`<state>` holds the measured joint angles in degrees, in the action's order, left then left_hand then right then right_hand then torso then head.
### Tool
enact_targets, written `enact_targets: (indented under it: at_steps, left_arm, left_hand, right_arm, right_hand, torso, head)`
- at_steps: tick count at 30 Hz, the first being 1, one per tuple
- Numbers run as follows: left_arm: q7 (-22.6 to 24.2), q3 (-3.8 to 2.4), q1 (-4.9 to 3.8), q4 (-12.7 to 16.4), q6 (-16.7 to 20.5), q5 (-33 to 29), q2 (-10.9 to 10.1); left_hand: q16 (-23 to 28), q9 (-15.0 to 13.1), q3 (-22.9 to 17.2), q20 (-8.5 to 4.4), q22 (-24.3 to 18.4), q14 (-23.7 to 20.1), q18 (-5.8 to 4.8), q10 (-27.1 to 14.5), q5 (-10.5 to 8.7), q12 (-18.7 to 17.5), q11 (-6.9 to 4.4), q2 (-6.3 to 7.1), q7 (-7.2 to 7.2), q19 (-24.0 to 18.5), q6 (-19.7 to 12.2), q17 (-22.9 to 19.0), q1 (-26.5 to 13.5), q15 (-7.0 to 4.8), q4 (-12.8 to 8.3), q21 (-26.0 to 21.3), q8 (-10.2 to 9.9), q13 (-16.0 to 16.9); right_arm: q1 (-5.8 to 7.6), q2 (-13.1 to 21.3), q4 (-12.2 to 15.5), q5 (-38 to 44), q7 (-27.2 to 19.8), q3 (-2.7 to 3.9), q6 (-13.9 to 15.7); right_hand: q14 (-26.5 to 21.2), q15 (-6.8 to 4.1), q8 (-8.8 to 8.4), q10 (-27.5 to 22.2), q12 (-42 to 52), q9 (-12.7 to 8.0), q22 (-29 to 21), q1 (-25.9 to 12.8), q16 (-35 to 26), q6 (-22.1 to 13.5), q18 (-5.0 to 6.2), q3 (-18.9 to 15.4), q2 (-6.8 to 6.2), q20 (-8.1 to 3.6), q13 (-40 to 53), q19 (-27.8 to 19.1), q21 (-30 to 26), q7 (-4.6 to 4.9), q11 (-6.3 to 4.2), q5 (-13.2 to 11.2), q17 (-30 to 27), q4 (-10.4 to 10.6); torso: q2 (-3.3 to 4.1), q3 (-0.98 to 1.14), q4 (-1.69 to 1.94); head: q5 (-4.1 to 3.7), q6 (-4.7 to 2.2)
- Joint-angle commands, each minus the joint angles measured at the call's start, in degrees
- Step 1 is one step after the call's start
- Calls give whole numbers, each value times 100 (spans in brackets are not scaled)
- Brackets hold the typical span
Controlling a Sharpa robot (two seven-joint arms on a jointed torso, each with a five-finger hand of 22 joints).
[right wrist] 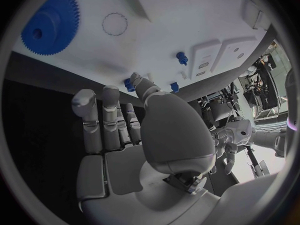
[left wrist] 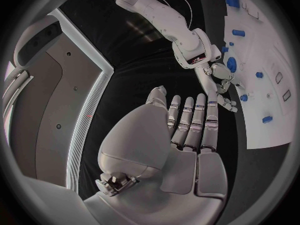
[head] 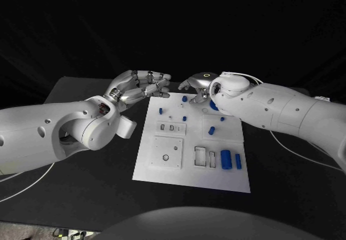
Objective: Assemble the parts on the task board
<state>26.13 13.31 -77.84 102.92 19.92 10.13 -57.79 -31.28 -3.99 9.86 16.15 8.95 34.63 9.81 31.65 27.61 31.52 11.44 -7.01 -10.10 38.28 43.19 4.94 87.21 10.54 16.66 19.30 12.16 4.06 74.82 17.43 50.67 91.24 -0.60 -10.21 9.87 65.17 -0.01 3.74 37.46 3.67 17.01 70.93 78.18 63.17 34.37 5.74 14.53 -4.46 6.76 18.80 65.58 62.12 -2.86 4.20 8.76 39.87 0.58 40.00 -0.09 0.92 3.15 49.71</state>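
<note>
Blue gear [right wrist: 50, 22] lies flat on the white task board [head: 191, 172], at the board's far end toward its right side; in the head view it is mostly hidden under the right wrist. Right hand [right wrist: 134, 130] hovers at that far edge. Its fingers [right wrist: 103, 115] are extended and slightly apart, with nothing in them, and the gear lies under the wrist, on the board. The gear is round, so no long axis governs approach; what matters is that it sits under the right wrist and close. A small blue peg [right wrist: 182, 58] stands nearby on the board, with two more small blue pieces at the edge beside the thumb. Left hand [head: 137, 87] hangs over the black table [head: 86, 200] just off the board's far left corner, fingers loosely curled in the head view, straight and together in the left wrist view, holding nothing. Judgement: right hand is clearly nearer the gear, and would be the one to take it. Two long blue cylinders [head: 226, 159] lie near the board's near right edge, well apart from both hands.
</note>
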Motion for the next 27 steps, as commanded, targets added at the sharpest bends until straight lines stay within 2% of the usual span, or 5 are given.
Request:
enact_targets:
  at_steps: [1, 13, 16, 21, 27]
  left_arm:
    - [20, -4, -3, 0, -18, -28, 7]
    - [36, -3, 0, -50, -33, -28, 8]
    - [34, -3, 2, -75, -39, -28, 29]
    - [31, -3, 14, -98, -53, -28, 51]
    - [25, -3, 30, -125, -71, -28, 74]
  left_hand:
    - [-18, 8, 10, 6, -4, 17, -22, 36, 21, 28, 13, -37, -44, 49, 13, -6, 16, 31, 10, -10, 32, -9]
    - [-18, 8, 10, 6, -4, 17, -22, 36, 21, 28, 13, -37, -44, 49, 13, -6, 16, 31, 10, -10, 32, -9]
    - [-19, 8, 8, 5, -4, 13, -23, 32, 22, 27, 14, -42, -46, 48, 12, -8, 18, 31, 9, -10, 33, -10]
    - [-20, 9, 6, 5, -5, 10, -24, 29, 25, 27, 16, -50, -46, 48, 11, -10, 20, 32, 8, -10, 36, -11]
    - [-21, 10, 3, 4, -5, 7, -26, 26, 27, 27, 18, -57, -46, 47, 9, -12, 23, 33, 7, -11, 37, -13]
  right_arm:
    - [19, 235, 238, -473, -379, -2, 671]
    - [362, 1774, 1666, -1271, -437, -14, 1121]
    - [405, 2127, 1920, -1389, -288, -35, 1017]
    - [426, 2472, 2157, -1389, 88, -79, 663]
    - [415, 2661, 2275, -1101, 491, -114, 372]
  right_hand:
    - [15, 20, -3, 132, 54, -28, 35, -15, 43, 60, 109, -74, 53, 20, 79, 52, -4, 81, 32, -7, 87, 26]
    - [-1382, 75, 181, 1788, 2136, -22, -1074, 122, -955, 920, 357, -123, 159, 190, 1615, -1941, -2340, 515, -31, 139, -700, 169]
    - [-737, 70, 259, 2057, 4278, 116, -1093, -63, 176, 1113, 411, -344, 154, 282, 3376, -1841, -2471, 608, -150, 70, 820, 300]
    - [2477, 49, 264, 5051, 8484, 437, 649, -449, 2680, 1007, -27, -598, 178, 14, 6980, 372, 318, 780, -191, 368, 5007, 550]
    - [2483, -109, 324, 5254, 8633, 864, 1725, -759, 2683, 872, -438, -688, 165, -136, 7120, 1997, 2322, 813, -308, 941, 5013, 707]
  torso:
    - [4, -2, -6]
    - [-7, -6, -21]
    - [-12, -2, -25]
    - [-3, 11, -20]
    - [-2, 1, -14]
  head:
    - [-16, -32]
    - [-32, -53]
    - [-41, -68]
    - [-62, -104]
    - [-98, -106]
